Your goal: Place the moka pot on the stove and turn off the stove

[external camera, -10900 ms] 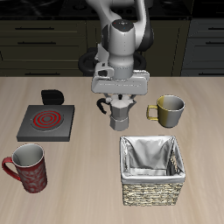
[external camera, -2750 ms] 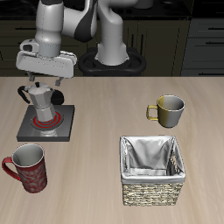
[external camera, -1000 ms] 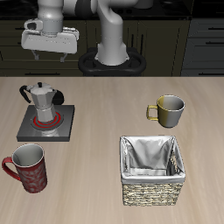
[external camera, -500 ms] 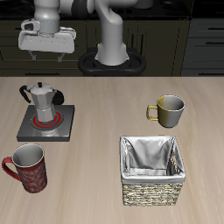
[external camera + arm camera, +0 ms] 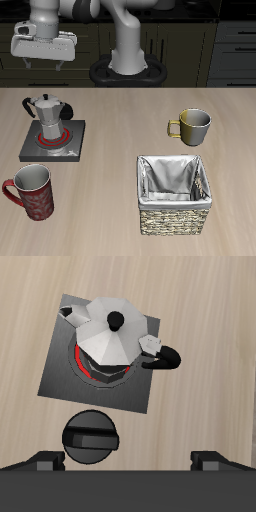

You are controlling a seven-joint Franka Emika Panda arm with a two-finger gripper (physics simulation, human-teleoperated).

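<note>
The silver moka pot (image 5: pixel 45 115) stands upright on the stove (image 5: pixel 62 150), a dark grey square hotplate. Its coil burner (image 5: pixel 57 138) glows red around the pot's base. My gripper (image 5: pixel 43 63) hangs high above the table, behind and above the pot, open and holding nothing. The wrist view looks down on the moka pot (image 5: pixel 112 334) with its dark handle, sitting on the stove (image 5: pixel 62 364). The black knob (image 5: pixel 92 437) lies beside the plate, closer to my gripper (image 5: pixel 130 460) than the pot, and both fingertips (image 5: pixel 48 461) show spread wide apart.
An olive-metal mug (image 5: pixel 190 126) stands on the far side of the table from the stove. A woven basket (image 5: pixel 176 193) with a grey lining sits near the front edge. A red mug (image 5: pixel 30 192) stands in front of the stove.
The gripper has let go of the moka pot, risen, and over the last second drifted sideways away from the robot's base. The pot stays put on the stove.
</note>
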